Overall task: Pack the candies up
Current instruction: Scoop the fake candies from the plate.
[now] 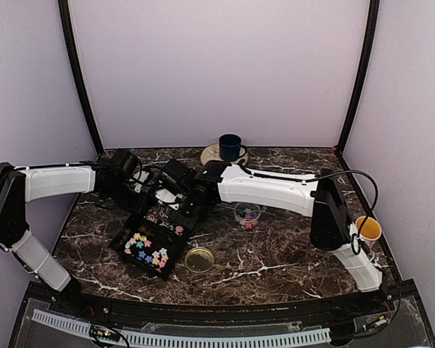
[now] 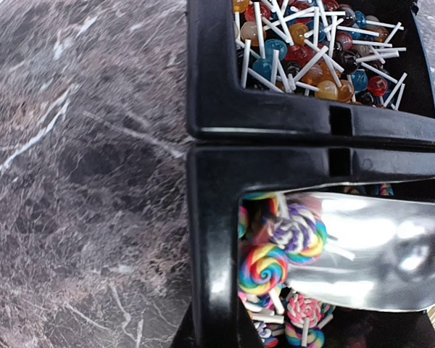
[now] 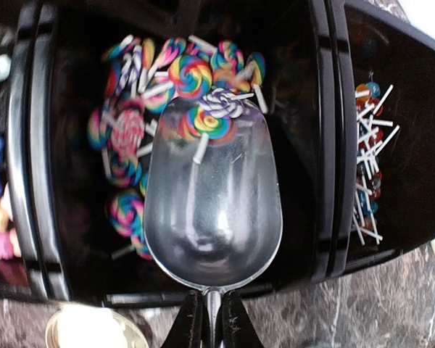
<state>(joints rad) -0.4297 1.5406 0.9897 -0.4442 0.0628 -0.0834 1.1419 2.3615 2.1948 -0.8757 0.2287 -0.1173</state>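
Left gripper (image 1: 143,192) sits at the far end of the tray (image 2: 217,217), fingers together. Gripping the rim or just bracing it? Can't tell. In the middle compartment lie the candies (image 3: 191,75), two swirls on the lip of the scoop (image 3: 214,196), dipped in to dig. Right gripper (image 3: 206,322) is clamped on its handle. The jar (image 1: 247,213) stands off right, probably their destination.

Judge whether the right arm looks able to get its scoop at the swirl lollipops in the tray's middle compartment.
Probably yes. The right end effector grips the scoop, whose mouth sits inside the open middle compartment of the tray, with a couple of swirl lollipops lying on its front lip. Nothing covers them.
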